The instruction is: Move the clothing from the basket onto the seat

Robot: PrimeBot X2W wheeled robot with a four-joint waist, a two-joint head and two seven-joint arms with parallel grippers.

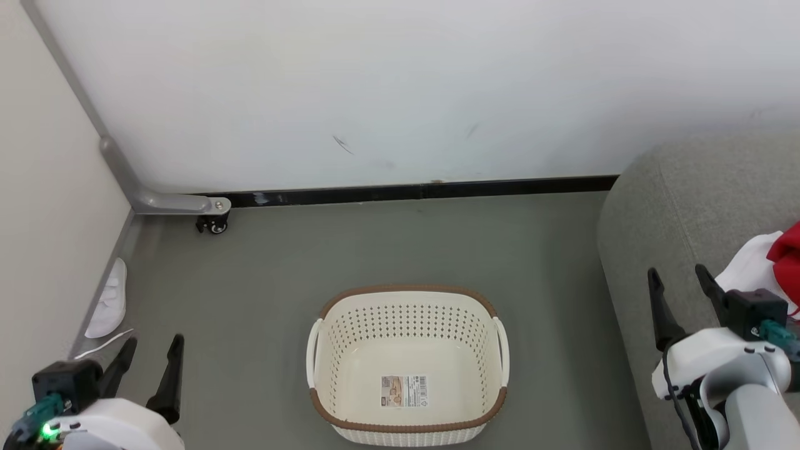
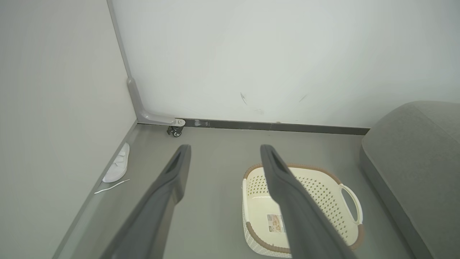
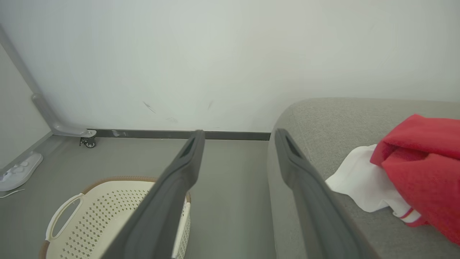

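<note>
The cream perforated basket (image 1: 406,365) with a brown rim stands on the grey floor, holding nothing but the label sticker on its bottom; it also shows as the basket (image 2: 305,212) and the basket (image 3: 104,219). The red and white clothing (image 1: 775,262) lies on the grey seat (image 1: 675,206) at the right; the clothing (image 3: 417,169) rests on the seat (image 3: 341,126). My left gripper (image 1: 153,350) stands open at the lower left, left of the basket. My right gripper (image 1: 678,278) is open over the seat's edge, just left of the clothing. Both hold nothing.
A white slipper (image 1: 109,300) with a loose lace lies by the left wall. A grey metal bracket with a small caster (image 1: 212,225) sits in the back left corner. A white wall with a dark skirting closes off the back.
</note>
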